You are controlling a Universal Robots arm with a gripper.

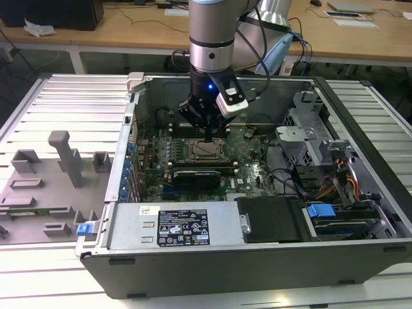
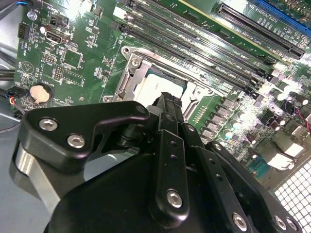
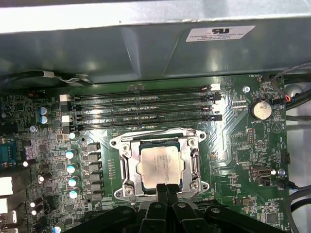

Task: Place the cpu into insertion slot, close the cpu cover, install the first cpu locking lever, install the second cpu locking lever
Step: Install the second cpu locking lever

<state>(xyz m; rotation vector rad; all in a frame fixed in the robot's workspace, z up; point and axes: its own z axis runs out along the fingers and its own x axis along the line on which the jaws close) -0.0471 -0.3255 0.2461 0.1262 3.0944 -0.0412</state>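
**Exterior view: gripper poised over a seated cpu**

Exterior view shows the arm reaching down into an open computer case (image 1: 360, 193) on a ribbed tabletop (image 1: 64, 103), with the gripper (image 1: 207, 135) hanging just above the motherboard (image 1: 244, 164).

In the first wrist view the cpu (image 3: 161, 165) lies flat inside the insertion slot (image 3: 127, 167), silver top up, its edges parallel to the socket border. The cpu cover (image 3: 159, 137) frames the chip with its cut-out, and seems to be down over it, though whether it is fully latched cannot be told. The memory slots (image 3: 146, 108) run just beside the socket.

The gripper's fingers (image 3: 167, 190) are drawn together with no gap showing between the tips, holding nothing, and sit over the socket's near edge, close to the chip.

By my judgement the cpu is light, stiff and fragile: it should be held by its rim only, never pressed on its top. The cover is thin steel, stiff but springy, best pushed at its outer frame.
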